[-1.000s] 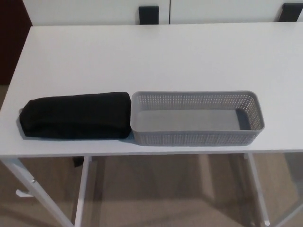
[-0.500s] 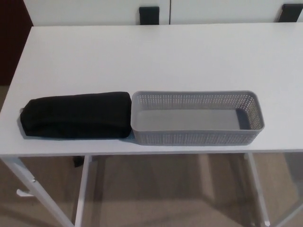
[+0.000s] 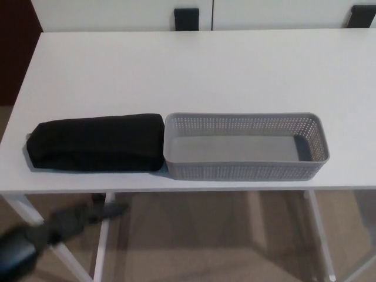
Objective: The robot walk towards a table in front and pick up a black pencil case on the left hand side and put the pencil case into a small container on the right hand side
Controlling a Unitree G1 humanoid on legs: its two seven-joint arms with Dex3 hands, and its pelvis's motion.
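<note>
Left hand (image 3: 82,218) has entered at lower left since the earlier frame, below the table (image 3: 194,64) edge, too motion-blurred to tell whether it is spread or closed; black pencil case (image 3: 97,143) lies flat at the table's left front, its right end touching the grey container (image 3: 244,170).
</note>
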